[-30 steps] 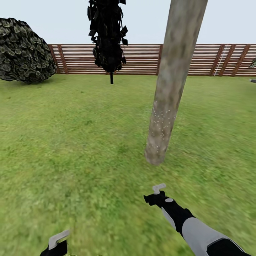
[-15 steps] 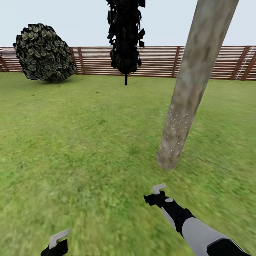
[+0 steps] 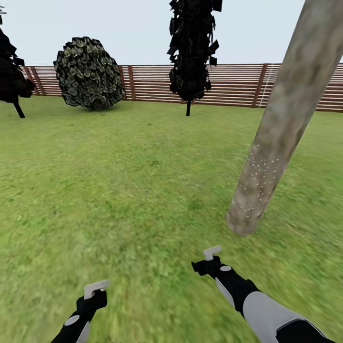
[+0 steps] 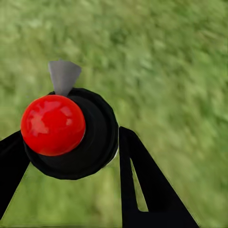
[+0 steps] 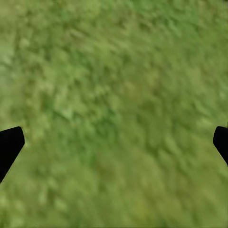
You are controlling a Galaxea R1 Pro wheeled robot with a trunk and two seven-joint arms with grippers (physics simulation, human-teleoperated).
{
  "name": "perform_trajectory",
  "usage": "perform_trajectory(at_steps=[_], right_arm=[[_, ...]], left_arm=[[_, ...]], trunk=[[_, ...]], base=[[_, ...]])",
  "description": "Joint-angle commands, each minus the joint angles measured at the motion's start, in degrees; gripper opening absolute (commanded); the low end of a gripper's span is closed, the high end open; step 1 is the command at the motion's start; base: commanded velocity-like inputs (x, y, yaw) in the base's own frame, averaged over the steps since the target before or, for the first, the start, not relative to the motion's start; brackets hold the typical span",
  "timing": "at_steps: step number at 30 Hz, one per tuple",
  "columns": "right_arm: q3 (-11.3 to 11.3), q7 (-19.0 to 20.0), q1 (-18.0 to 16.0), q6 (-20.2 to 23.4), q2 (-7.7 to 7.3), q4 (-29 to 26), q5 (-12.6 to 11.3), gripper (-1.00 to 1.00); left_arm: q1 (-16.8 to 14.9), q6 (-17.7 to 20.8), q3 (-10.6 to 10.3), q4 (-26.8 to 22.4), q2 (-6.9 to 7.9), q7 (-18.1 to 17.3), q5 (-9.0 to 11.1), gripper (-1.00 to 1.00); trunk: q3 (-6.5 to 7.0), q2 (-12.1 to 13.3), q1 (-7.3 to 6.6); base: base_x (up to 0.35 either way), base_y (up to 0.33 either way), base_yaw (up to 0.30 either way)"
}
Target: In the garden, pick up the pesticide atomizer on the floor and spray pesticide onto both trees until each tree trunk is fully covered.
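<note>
Left claw (image 3: 95, 288) grips the pesticide atomizer (image 4: 71, 135), now raised; right claw (image 3: 212, 252) released.

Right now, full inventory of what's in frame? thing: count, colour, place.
tree trunk: 1, mottled beige-grey with white specks low down, leaning, right of head view
conifers: 2, black, one mid-back by the fence, one at far left edge
round bush: 1, dark olive, back left by fence
fence: 1, brown slats, across the back
lawn: green, whole ground
pesticide atomizer: 1, black body with red cap and grey nozzle, between the left gripper's fingers
left gripper: black with grey tip, low left, shut on atomizer
right gripper: black, grey tip, low centre-right, open over grass
</note>
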Motion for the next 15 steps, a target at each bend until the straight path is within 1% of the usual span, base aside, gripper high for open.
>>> perform_trajectory(at_steps=[1, 12, 15], right_arm=[[0.3, 0.0, 0.0, 0.2, -0.01, -0.1, -0.5, 1.0], [0.2, 0.0, 0.0, 0.2, 0.02, -0.1, -0.5, 1.0], [0.2, 0.0, 0.0, 0.2, 0.02, -0.1, -0.5, 1.0]], left_arm=[[-0.1, -0.2, 0.5, 0.0, -0.07, -0.3, -0.6, -1.0], [-0.1, -0.2, 0.7, -0.1, -0.08, -0.3, -0.4, -1.0], [-0.1, -0.2, 0.8, 0.0, -0.08, -0.3, -0.4, -1.0]], trunk=[[-0.04, 0.0, -0.01], [-0.04, 0.0, -0.01], [-0.04, 0.0, -0.01]], base=[[0.0, 0.0, 0.279], [0.0, 0.002, 0.28], [0.0, 0.169, 0.28]])
